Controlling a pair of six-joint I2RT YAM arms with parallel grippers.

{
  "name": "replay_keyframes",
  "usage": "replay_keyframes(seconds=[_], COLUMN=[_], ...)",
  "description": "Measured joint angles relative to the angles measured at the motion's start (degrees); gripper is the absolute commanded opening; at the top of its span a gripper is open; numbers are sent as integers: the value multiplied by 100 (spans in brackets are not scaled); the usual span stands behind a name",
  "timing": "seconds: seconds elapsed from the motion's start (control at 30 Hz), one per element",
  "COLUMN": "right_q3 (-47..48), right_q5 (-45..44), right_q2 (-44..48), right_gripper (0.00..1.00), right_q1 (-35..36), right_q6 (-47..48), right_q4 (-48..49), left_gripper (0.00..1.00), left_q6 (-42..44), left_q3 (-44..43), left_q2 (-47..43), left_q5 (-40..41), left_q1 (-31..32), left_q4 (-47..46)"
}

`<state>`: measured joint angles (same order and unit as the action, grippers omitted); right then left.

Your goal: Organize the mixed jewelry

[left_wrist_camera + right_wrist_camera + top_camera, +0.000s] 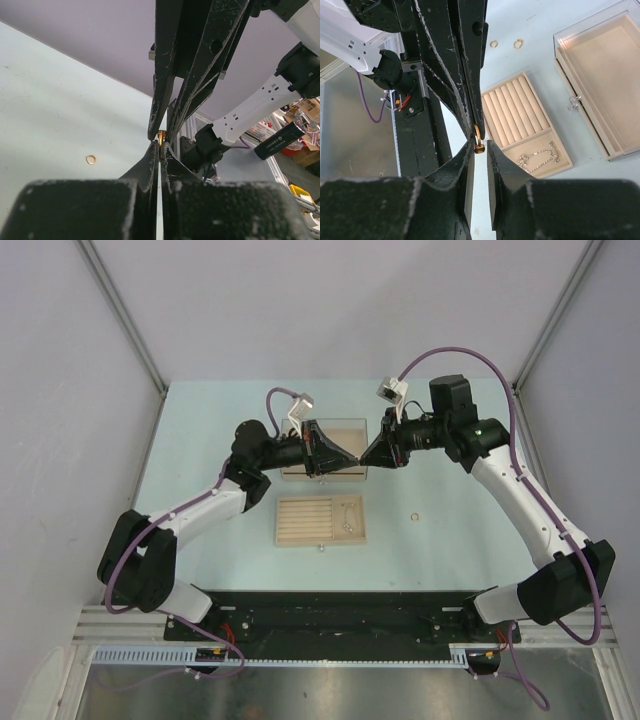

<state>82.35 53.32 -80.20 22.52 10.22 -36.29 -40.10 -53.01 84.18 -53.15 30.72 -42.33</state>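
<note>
Shiny gold metal ring (478, 141), matt beige tray (512, 112), clear glossy plastic box (605, 70), scuffed black fingers (455, 172)

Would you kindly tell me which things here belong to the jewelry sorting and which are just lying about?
Belong to the job: gold ring pinched in the left gripper; loose gold rings on the table; silver chain lying in the slotted tray, which likely receives the pieces; clear box, probably.
Just lying about: clutter beyond the table.
</note>
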Motion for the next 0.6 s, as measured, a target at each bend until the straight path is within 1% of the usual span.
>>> replay_keyframes(seconds=[0.2, 0.37, 0.47, 0.53, 0.57, 0.6], right_q3=[0, 0, 0, 0, 0, 0], right_q5=[-4, -22, -37, -46, -52, -52], right_q2=[0, 0, 0, 0, 0, 0], right_gripper=[13, 10, 6, 1, 0, 0], right_q1=[2, 28, 44, 50, 50, 50], right_q6=[-4, -4, -2, -2, -4, -4], right_q4=[-2, -2, 0, 0, 0, 0], left_gripper=[0, 0, 0, 0, 0, 3], left_q6=[0, 2, 2, 2, 4, 4], left_q3=[11, 15, 15, 15, 15, 15], left_q2=[0, 0, 0, 0, 0, 2], left_q5=[22, 26, 26, 26, 26, 26], left_q1=[0, 2, 2, 2, 2, 2], left_q4=[0, 0, 2, 2, 2, 2])
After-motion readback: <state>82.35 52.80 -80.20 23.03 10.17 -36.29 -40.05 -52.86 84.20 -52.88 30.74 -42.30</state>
